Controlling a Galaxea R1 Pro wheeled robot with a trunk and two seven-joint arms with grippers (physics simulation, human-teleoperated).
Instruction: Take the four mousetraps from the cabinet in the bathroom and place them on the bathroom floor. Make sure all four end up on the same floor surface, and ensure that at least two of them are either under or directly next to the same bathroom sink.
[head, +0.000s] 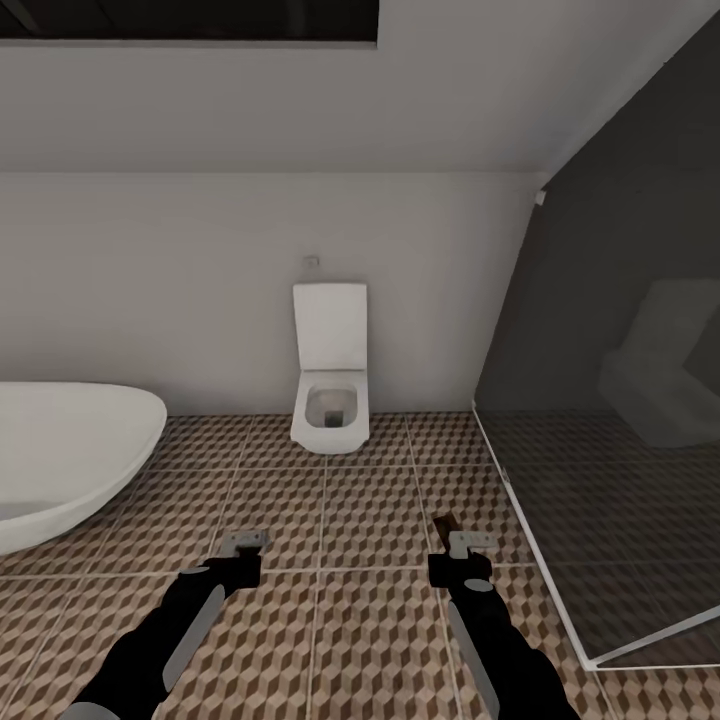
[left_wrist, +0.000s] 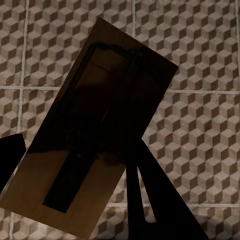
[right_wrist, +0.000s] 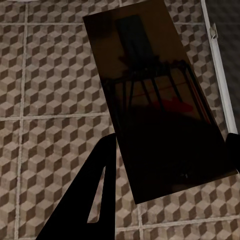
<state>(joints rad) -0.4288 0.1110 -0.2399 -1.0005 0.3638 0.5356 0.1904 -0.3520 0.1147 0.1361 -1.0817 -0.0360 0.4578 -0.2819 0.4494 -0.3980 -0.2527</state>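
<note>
My left gripper (head: 241, 547) hangs low over the bathroom floor (head: 370, 520), shut on a mousetrap (left_wrist: 102, 120). That tan board with its dark wire parts lies flat between the dark fingers (left_wrist: 150, 192) in the left wrist view. My right gripper (head: 457, 546) is shut on another mousetrap (right_wrist: 152, 95), dark in shadow with a red spot. In the head view this trap (head: 445, 525) shows edge-on, sticking out ahead of the fingers. Cube-patterned tiles (right_wrist: 55, 80) lie beneath both traps. The cabinet and the sink are out of view.
A white toilet (head: 330, 395) with its lid up stands at the far wall, straight ahead. A white oval bathtub (head: 60, 455) sits at the left. A glass shower enclosure (head: 610, 420) with a white floor rail (head: 530, 545) closes off the right.
</note>
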